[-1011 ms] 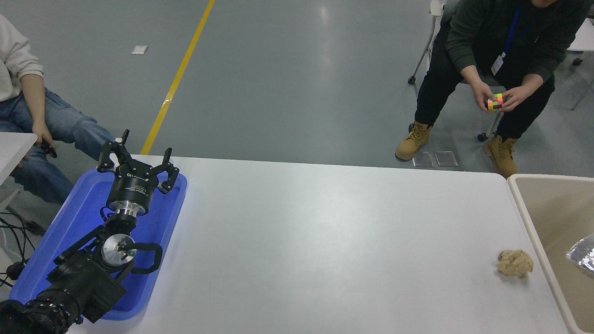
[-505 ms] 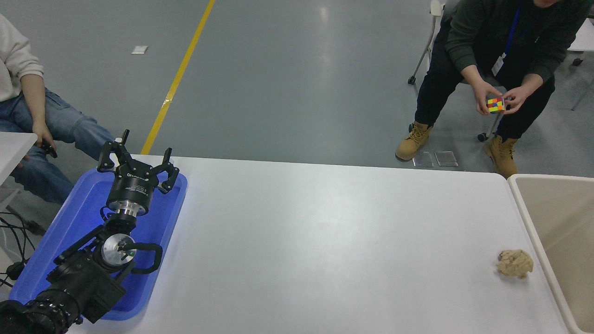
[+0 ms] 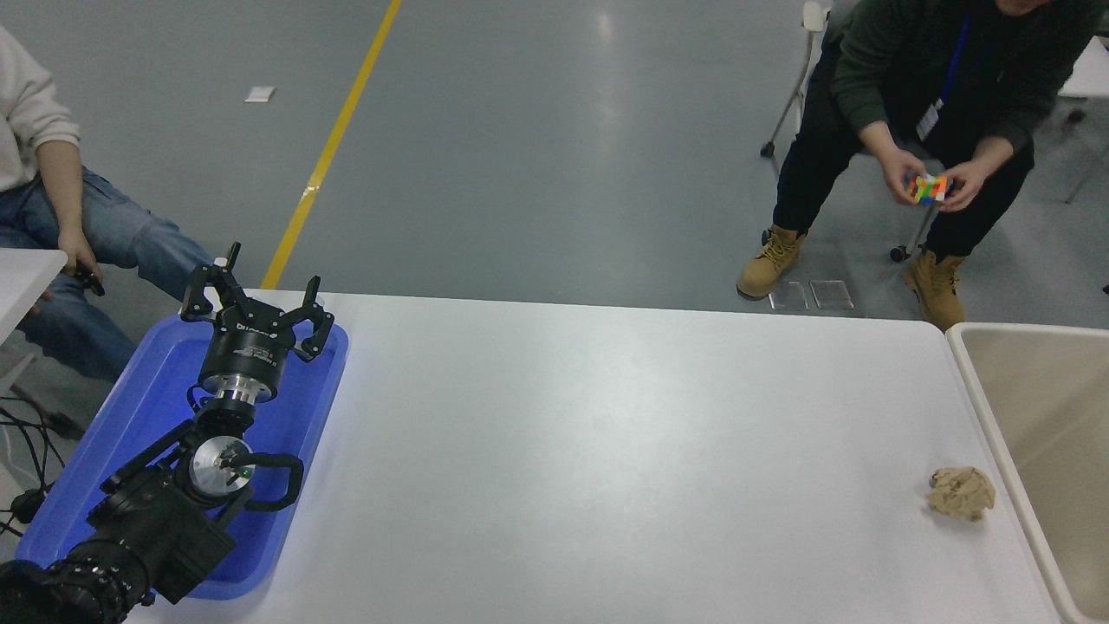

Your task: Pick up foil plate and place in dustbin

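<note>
The left pincer (image 3: 256, 299) is seen parked over the blue plastic tray (image 3: 139, 416), its black fingers spread apart and empty; the right pincer is out of view. A second ago a shiny foil plate showed inside the large beige plastic dustbin (image 3: 979, 381) at the table's (image 3: 606, 451) right end — it is no longer seen anywhere, so the drop is judged done. A small crumpled tan paper ball (image 3: 962, 493) lies just beside the bin. Writing on the pincer's body is too small to be read.

Left arm parked at lower left — its end effector (image 3: 257, 299) pointing away, fingers spread wide.
</note>
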